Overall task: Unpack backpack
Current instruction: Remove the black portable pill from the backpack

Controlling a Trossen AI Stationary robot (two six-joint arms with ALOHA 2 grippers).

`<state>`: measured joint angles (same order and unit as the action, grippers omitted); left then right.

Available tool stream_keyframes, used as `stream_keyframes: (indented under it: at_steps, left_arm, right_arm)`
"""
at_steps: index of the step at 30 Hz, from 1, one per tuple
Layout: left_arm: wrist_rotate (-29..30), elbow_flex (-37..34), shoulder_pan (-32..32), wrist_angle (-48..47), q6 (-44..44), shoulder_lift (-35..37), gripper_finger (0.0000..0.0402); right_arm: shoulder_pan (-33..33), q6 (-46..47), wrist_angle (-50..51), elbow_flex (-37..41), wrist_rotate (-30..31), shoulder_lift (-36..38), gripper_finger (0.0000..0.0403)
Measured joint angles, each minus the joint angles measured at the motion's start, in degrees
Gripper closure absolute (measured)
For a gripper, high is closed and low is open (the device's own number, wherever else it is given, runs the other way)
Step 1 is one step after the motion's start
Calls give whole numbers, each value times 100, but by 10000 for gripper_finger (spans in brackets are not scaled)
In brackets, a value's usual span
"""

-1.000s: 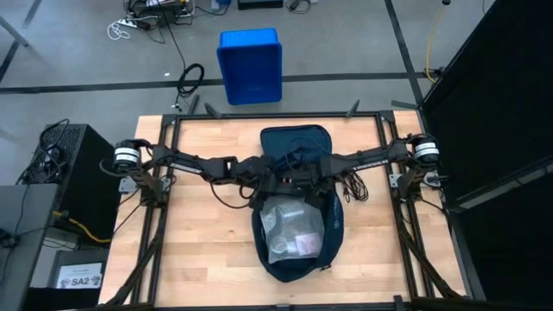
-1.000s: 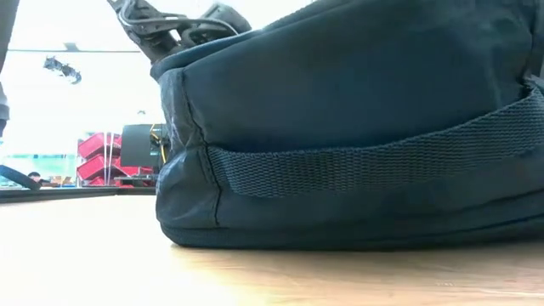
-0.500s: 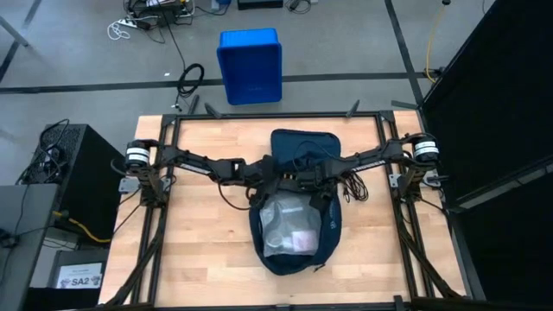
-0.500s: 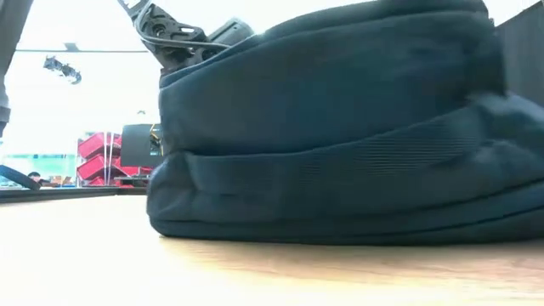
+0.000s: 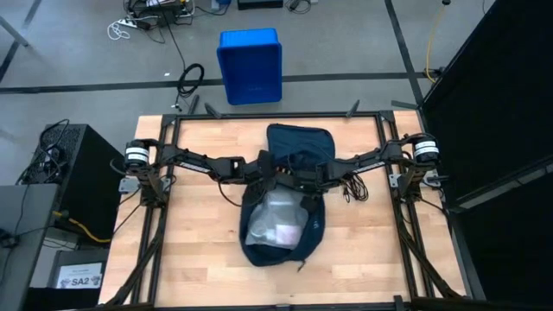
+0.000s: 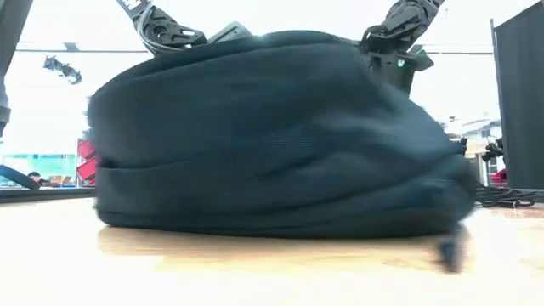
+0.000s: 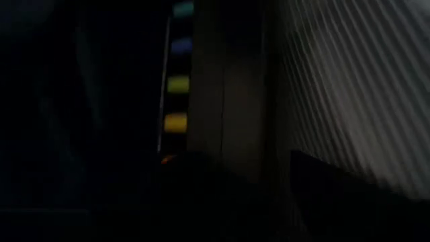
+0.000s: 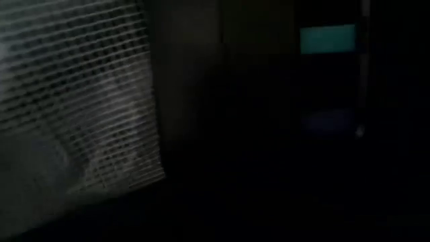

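Note:
The dark navy backpack (image 5: pixel 259 250) lies open on the middle of the wooden table (image 5: pixel 199 250). It fills the low view as a slumped mound (image 6: pixel 272 144). A clear plastic pouch (image 5: pixel 278 220) shows inside its opening. Both arms reach into the opening from the sides, the left wrist (image 5: pixel 259 173) and the right wrist (image 5: pixel 313 175) close together. Both grippers are hidden inside the bag. The wrist views are dark. They show only a mesh panel (image 7: pixel 349 87) (image 8: pixel 74 101) and a strip of coloured squares (image 7: pixel 176 81). My right gripper is down inside the backpack, and the bag's fabric and the dark hide its fingertips. I cannot tell whether it touches anything.
A bright blue plastic bin (image 5: pixel 250 66) stands on the floor beyond the table's far edge. Loose black cables (image 5: pixel 352 186) lie to the right of the backpack. Bare wood shows to the left and right of the bag and along the near edge.
Both arms have sunk deeper into the backpack's opening, the right one more. The backpack has slumped. Its near end has swung toward the table's left and drawn back from the near edge, while its far flap has stayed about where it was.

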<state>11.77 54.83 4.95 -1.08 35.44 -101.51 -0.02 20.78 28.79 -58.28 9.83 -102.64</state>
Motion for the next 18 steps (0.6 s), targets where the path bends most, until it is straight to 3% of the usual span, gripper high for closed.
stream_keyframes:
  at_steps: [12,18]
  left_arm:
    - [-103,-2,-32,28,-5,0,183]
    - [-182,-9,-142,0,50,-7,182]
  right_arm:
    - [273,-396,-917,2,-14,-6,402]
    - [427,-536,-1357,-29,-643,-4,402]
